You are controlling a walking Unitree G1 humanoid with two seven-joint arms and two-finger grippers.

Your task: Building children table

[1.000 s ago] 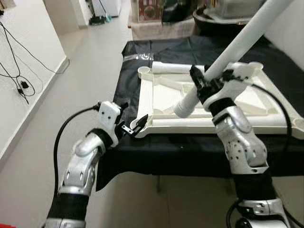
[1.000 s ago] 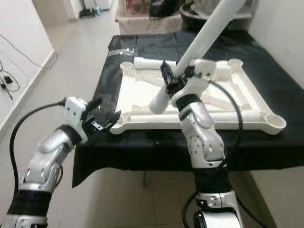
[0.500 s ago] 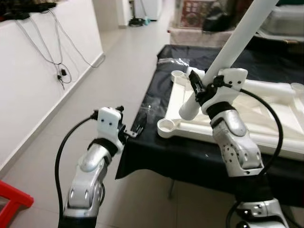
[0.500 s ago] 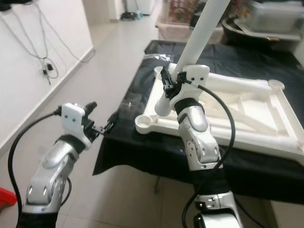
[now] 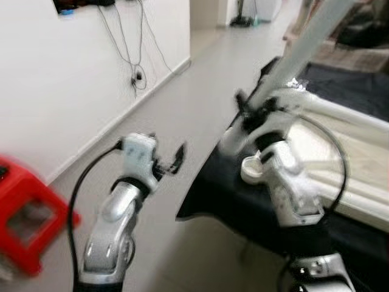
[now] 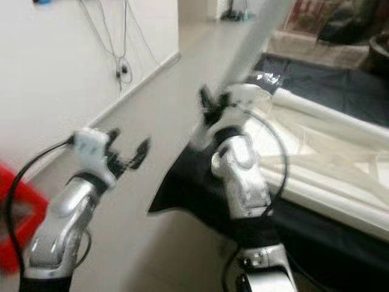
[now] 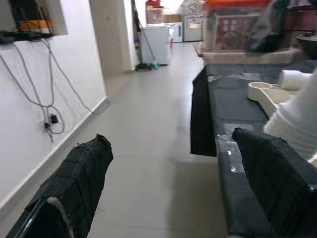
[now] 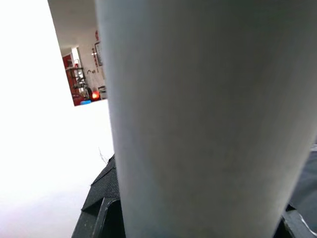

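Left gripper (image 5: 169,163) raised mid-frame left, fingers spread, empty. Right gripper (image 5: 246,112) raised at upper centre, fingers clamped around a white cylindrical tube (image 5: 304,45).

My right gripper (image 5: 246,115) is clamped on a long white table leg (image 5: 304,45), a smooth round tube that slants from the middle of the head view up toward the upper right corner, blurred. In my right wrist view the tube (image 8: 208,114) stands pale grey-white just before the lens. The white tabletop (image 5: 340,152) lies underside up at the right of the frame on the black-draped table (image 5: 243,207), its ribs showing and a round corner socket (image 5: 252,168) at its near left corner, just below my right wrist.
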